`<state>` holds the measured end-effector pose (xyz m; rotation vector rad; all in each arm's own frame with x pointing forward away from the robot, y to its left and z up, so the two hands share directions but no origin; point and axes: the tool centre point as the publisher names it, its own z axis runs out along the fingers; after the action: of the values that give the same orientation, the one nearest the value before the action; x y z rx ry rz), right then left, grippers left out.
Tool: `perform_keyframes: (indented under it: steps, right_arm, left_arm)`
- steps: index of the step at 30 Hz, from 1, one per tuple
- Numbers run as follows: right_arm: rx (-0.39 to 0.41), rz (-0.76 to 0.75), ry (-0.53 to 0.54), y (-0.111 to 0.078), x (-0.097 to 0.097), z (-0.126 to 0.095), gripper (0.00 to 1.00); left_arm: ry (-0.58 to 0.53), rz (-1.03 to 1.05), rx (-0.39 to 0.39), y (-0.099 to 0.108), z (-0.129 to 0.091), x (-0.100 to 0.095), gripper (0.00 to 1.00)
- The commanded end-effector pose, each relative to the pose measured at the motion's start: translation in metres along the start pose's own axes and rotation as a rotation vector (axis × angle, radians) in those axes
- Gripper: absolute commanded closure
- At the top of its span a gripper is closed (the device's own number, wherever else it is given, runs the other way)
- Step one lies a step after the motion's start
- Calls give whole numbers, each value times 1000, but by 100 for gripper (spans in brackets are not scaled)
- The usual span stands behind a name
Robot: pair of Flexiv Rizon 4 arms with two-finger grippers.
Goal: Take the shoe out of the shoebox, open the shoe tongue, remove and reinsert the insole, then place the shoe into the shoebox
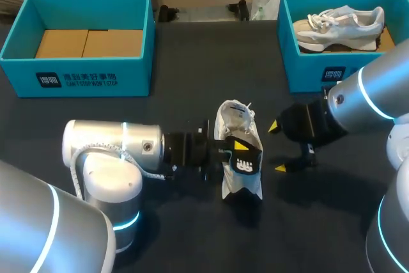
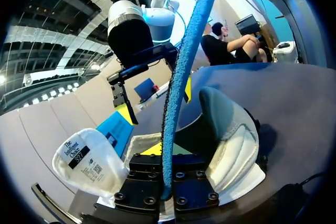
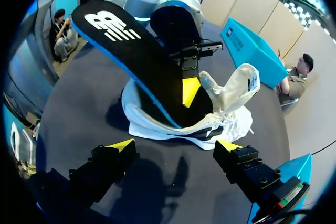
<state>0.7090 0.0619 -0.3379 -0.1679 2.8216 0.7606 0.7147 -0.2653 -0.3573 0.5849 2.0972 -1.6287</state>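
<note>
Left end effector (image 1: 238,149) clamping insole (image 1: 246,161) in shoe (image 1: 233,116), right end effector (image 1: 277,147) spread, right shoebox (image 1: 307,80) holding second shoe (image 1: 339,27), left shoebox (image 1: 77,75) cardboard (image 1: 89,43)

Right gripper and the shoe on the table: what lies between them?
Only bare table between the right gripper and the shoe, clearest in the right wrist view.

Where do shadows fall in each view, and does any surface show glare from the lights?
Head view: the shoe throws a soft shadow on the table toward the near edge, and the silver shell of the left arm shows bright glare. Right wrist view: a dark shadow hugs the shoe's side. Left wrist view: a shadow lies beside the heel.
</note>
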Motion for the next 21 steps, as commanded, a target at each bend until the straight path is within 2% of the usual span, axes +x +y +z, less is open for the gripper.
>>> perform_keyframes:
  steps: [1, 9, 13, 16, 19, 20, 21]
  right_arm:
    - [-2, -1, 0, 0, 0, 1, 0]
    - [-2, -1, 0, 0, 0, 1, 0]
    - [-2, -1, 0, 0, 0, 1, 0]
    - [-2, -1, 0, 0, 0, 1, 0]
    - [-2, -1, 0, 0, 0, 1, 0]
    - [-2, -1, 0, 0, 0, 1, 0]
    - [-2, -1, 0, 0, 0, 1, 0]
  left_arm:
    - [13, 6, 3, -10, -3, -7, 45]
    - [7, 22, 27, -33, -10, -13, 49]
    - [8, 21, 29, -41, -17, -8, 51]
    - [13, 20, 31, -47, -21, -3, 47]
    - [23, 17, 31, -49, -22, 1, 51]
    - [23, 11, 31, -49, -22, 2, 64]
    - [24, 10, 28, -48, -21, 3, 73]
